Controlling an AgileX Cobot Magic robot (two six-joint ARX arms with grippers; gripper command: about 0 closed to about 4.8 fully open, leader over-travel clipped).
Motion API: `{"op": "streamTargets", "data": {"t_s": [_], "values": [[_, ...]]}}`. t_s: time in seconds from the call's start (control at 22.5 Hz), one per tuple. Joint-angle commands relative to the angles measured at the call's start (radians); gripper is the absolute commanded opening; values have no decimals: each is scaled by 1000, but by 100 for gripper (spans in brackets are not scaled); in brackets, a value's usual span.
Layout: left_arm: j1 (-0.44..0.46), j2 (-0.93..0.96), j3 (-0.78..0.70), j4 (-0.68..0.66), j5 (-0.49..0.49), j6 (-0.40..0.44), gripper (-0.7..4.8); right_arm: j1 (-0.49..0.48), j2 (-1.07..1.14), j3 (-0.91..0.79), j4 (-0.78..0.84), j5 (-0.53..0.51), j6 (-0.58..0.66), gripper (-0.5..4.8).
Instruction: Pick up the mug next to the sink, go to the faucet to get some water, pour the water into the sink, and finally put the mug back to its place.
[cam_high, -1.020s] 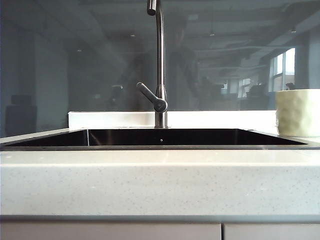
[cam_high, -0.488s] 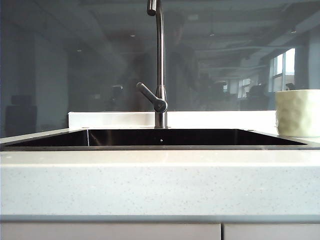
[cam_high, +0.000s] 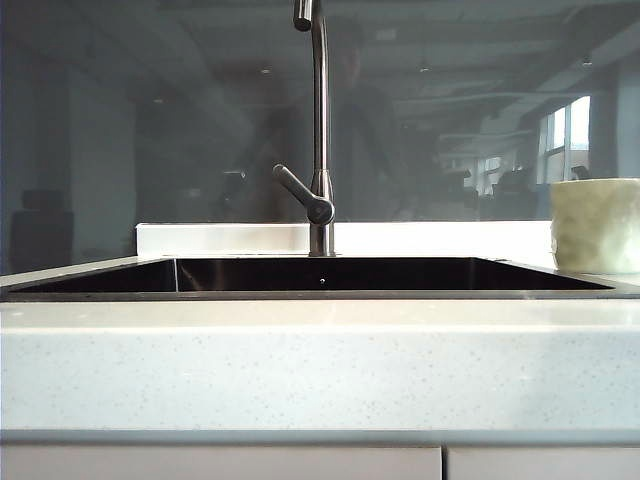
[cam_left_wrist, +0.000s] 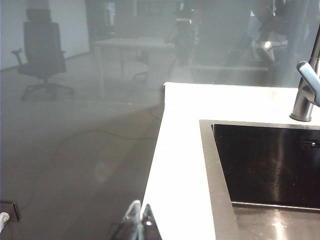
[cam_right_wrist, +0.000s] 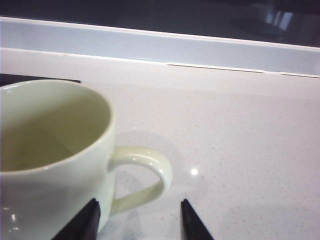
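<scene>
Nothing is shifting around the mug (cam_right_wrist: 55, 150); my right fingers (cam_right_wrist: 138, 220), released, are straddling its handle and risking a tip, while my left fingers (cam_left_wrist: 138, 222) are staying clenched off the desk (cam_left_wrist: 175, 190) edge.

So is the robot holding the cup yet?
No, nothing is held. The right gripper has its fingers open on either side of the mug's handle, not squeezing it. The left gripper is shut, empty.

pale cream-green glazed ceramic mug (cam_right_wrist: 55, 150) looks glossy and smooth. the whitish speckled stone countertop (cam_high: 320, 365) is polished, the tall brushed-steel faucet (cam_high: 320, 150) satiny, the dark rectangular sink (cam_left_wrist: 270, 165) shiny with a metal rim.
</scene>
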Motion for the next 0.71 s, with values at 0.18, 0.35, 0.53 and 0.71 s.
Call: {"op": "streamTargets", "data": {"t_s": [0.18,0.35,0.53,0.71], "values": [[2,0,4,10,4,1,-5,0,116,17,116,17,-11,225],[2,0,4,9,4,1,-5,-1,209,24,237,21,-11,225],[2,0,4,10,4,1,-5,0,317,53,322,20,-10,225],[1,0,4,11,4,1,-5,-1,380,73,382,27,-6,225]]}}
